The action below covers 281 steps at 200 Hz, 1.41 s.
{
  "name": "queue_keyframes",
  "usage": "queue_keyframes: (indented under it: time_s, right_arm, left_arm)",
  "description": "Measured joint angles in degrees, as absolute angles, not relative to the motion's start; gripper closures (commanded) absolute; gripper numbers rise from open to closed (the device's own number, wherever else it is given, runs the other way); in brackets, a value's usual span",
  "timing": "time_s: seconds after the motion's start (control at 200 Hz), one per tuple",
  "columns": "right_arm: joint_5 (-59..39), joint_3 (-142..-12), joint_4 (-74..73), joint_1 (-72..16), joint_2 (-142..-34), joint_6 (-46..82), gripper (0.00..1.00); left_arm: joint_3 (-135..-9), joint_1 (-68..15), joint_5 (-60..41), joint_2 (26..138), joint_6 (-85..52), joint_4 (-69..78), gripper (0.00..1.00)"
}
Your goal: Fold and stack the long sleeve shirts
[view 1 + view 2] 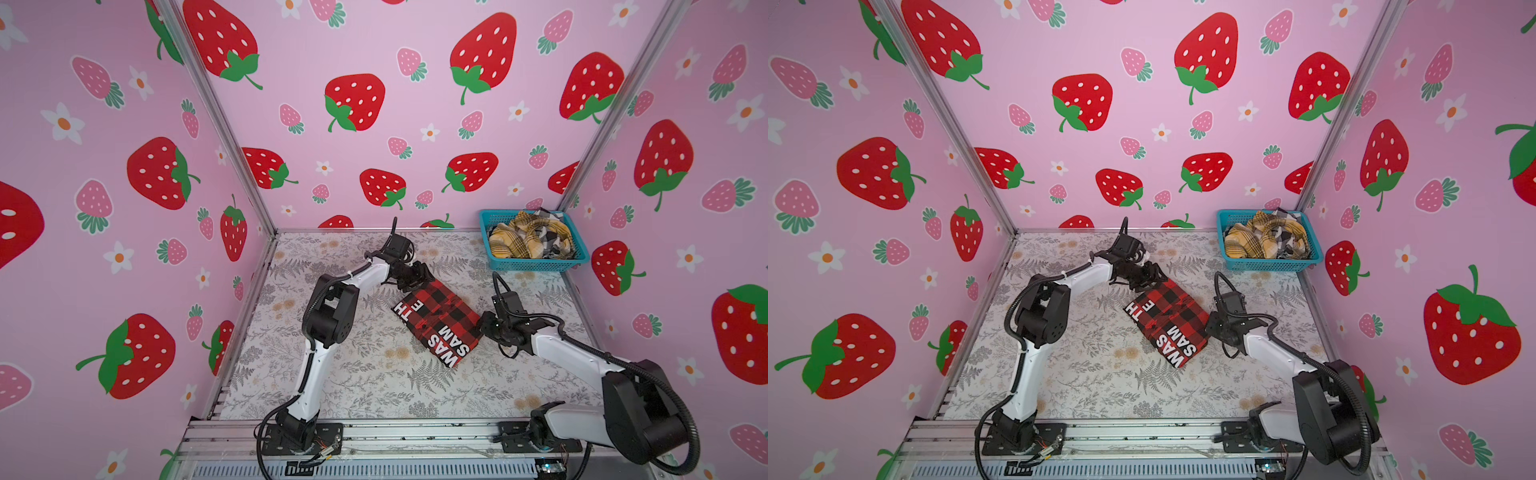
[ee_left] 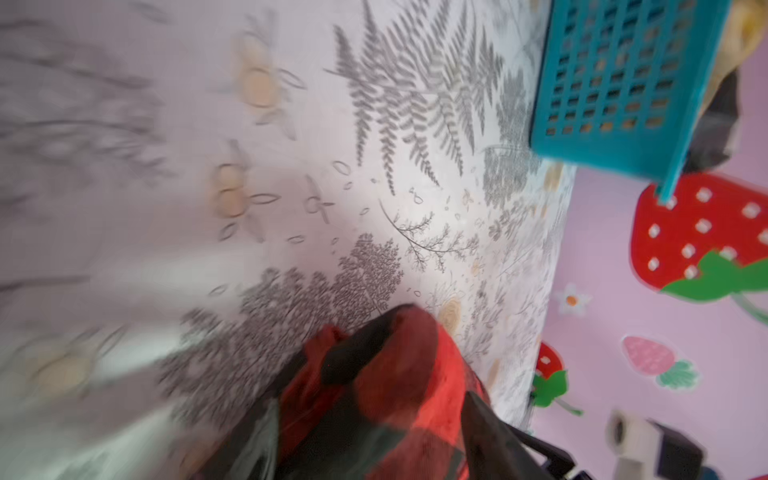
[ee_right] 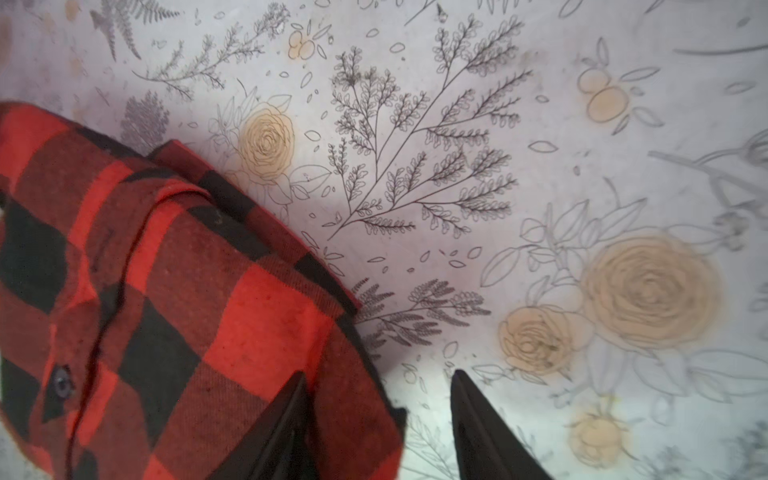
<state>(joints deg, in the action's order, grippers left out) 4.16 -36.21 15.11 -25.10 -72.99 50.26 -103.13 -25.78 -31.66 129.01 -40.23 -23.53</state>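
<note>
Folded and flat, the red-and-black buffalo-check flannel shirt (image 1: 436,322). The right gripper (image 3: 378,373) sits at its edge, jaws apart. The left gripper (image 1: 417,277) is at its far corner, its jaws apart too.

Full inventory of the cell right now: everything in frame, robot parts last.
red-and-black shirt: 1, red/black check with white lettering, folded, mid-table
mustard plaid shirt: 1, yellow, crumpled in the basket
black-white plaid shirt: 1, black/white, same basket, mostly hidden
basket: 1, teal mesh, far right corner of the table
table: 1, white floral print, under everything
walls: 3, pink strawberry print, left, back, right
left tool: 1, black, at the red-and-black shirt's far corner, jaws apart
right tool: 1, black, at that shirt's right corner, jaws apart
</note>
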Motion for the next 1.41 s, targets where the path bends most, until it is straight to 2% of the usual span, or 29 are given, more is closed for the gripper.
queue_keyframes:
  time_s: [0.095, 0.18, 0.245, 0.365, 0.535, 0.7, 0.845, 0.925, 1.036, 1.186, 1.406]
  right_arm:
    - [6.6, -39.9, 20.8, -25.6, -70.3, 49.3, 0.42]
    - [9.2, -44.1, 24.4, -27.7, -68.9, 48.4, 0.48]
    - [9.5, -47.1, 25.8, -31.3, -69.2, 47.5, 0.6]
    - [8.8, -52.7, 27.6, -41.6, -74.0, 45.7, 0.72]
    - [5.9, -53.3, 28.4, -50.7, -79.5, 45.8, 0.73]
    - [3.3, -49.2, 29.4, -50.9, -83.2, 45.8, 0.74]
    - [1.3, -46.2, 29.9, -50.5, -85.3, 45.7, 0.74]
    - [0.3, -44.8, 29.9, -49.8, -85.2, 45.2, 0.74]
    - [-1.0, -43.1, 29.2, -46.3, -84.7, 43.6, 0.73]
    - [-0.4, -43.3, 29.2, -40.0, -84.6, 39.4, 0.71]
    - [2.5, -54.4, 31.1, -37.8, -88.3, 31.8, 0.68]
  left_arm:
    - [-100.9, -23.1, -28.3, 120.7, -39.0, -25.8, 0.23]
    - [-97.1, -21.3, -25.2, 110.9, -38.0, -26.4, 0.27]
    - [-93.0, -21.2, -24.3, 103.7, -37.5, -25.6, 0.32]
    - [-86.3, -22.6, -25.0, 97.7, -37.3, -24.4, 0.47]
    - [-82.9, -24.0, -27.6, 106.9, -37.4, -23.6, 0.5]
    - [-82.9, -25.0, -29.3, 115.7, -37.8, -23.8, 0.52]
    - [-83.0, -26.4, -30.7, 117.4, -38.7, -22.9, 0.54]
    - [-82.9, -27.1, -30.8, 117.6, -39.2, -22.4, 0.59]
    - [-82.4, -27.6, -30.1, 117.4, -40.0, -22.9, 0.66]
    - [-74.8, -27.6, -27.1, 113.4, -41.1, -25.8, 0.65]
    - [-58.0, -27.9, -26.9, 97.9, -43.9, -29.3, 0.5]
